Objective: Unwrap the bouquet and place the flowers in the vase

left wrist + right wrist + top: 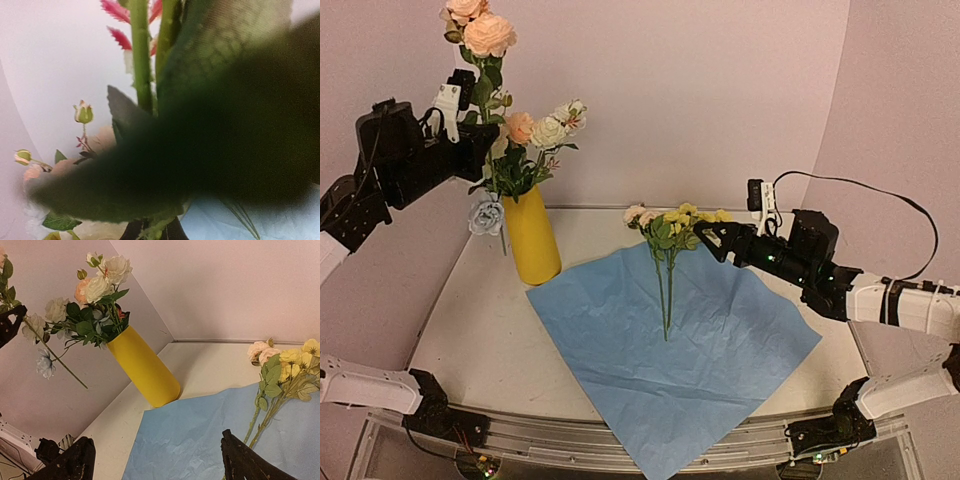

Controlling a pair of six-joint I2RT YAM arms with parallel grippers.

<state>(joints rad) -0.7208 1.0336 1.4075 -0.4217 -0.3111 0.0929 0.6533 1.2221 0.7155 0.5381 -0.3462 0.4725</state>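
Above the tall bright yellow vase (532, 238), already full of blooms, the left gripper (472, 95) was clenched on what looked like a long peach-flowered stem (485, 60), apparently to seat it. Right of the vase, the small white, yellow and pink flowers (670, 228) lay unwrapped on a flat sheet of blue crinkled paper (720, 340). The right gripper (708, 238) was released beside their heads, and grasping their stems looked next. A blurred leaf (190, 165) hid the left fingers.
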